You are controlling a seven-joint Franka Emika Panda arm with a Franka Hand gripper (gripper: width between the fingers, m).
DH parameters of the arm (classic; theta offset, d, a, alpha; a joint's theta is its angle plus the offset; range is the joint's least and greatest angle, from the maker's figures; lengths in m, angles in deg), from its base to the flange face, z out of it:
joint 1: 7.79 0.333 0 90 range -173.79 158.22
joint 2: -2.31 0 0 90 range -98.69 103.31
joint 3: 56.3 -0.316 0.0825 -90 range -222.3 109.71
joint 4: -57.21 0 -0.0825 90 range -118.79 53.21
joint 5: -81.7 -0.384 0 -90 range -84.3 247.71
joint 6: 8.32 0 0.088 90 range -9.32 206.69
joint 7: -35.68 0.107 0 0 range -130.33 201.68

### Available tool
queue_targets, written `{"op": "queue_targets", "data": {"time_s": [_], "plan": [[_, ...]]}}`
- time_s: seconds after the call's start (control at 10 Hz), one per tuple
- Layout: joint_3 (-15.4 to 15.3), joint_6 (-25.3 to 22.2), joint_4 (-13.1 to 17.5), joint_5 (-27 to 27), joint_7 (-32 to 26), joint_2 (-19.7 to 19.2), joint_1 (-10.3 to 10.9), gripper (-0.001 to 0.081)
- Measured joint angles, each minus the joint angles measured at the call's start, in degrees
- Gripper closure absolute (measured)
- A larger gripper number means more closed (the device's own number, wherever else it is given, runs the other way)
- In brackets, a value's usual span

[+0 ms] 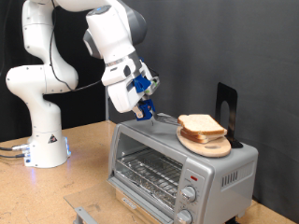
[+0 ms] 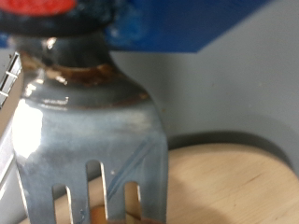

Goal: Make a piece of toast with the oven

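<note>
Above oven [image 1: 177, 168] roof, my gripper [image 1: 143, 107] clamps spatula [image 2: 93, 140], blade aimed at bread stack. I see piece of bread [image 1: 200, 124] topmost on round wooden board [image 1: 207, 146], on oven top toward exterior view's right. I judge slice light, soft, crumbly; best lifted from underneath, near crust.

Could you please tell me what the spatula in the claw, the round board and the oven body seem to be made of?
The spatula, held at the claw, looks like polished metal: silver with bright reflections. The round board under the bread slices appears to be pale, matte wood, though the grain is too blurred to confirm. The oven body seems to be brushed silver metal with a glass door.
</note>
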Motion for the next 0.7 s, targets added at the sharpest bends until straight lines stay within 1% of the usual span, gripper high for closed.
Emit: {"op": "queue_targets", "data": {"time_s": [0.4, 0.7], "plan": [[-0.71, 0.76, 2.17, 1.00, 1.60, -2.24, 0.00, 0.0362], [-1.21, 0.99, 3.61, 2.67, 3.82, -3.70, 0.00, 0.0362]]}}
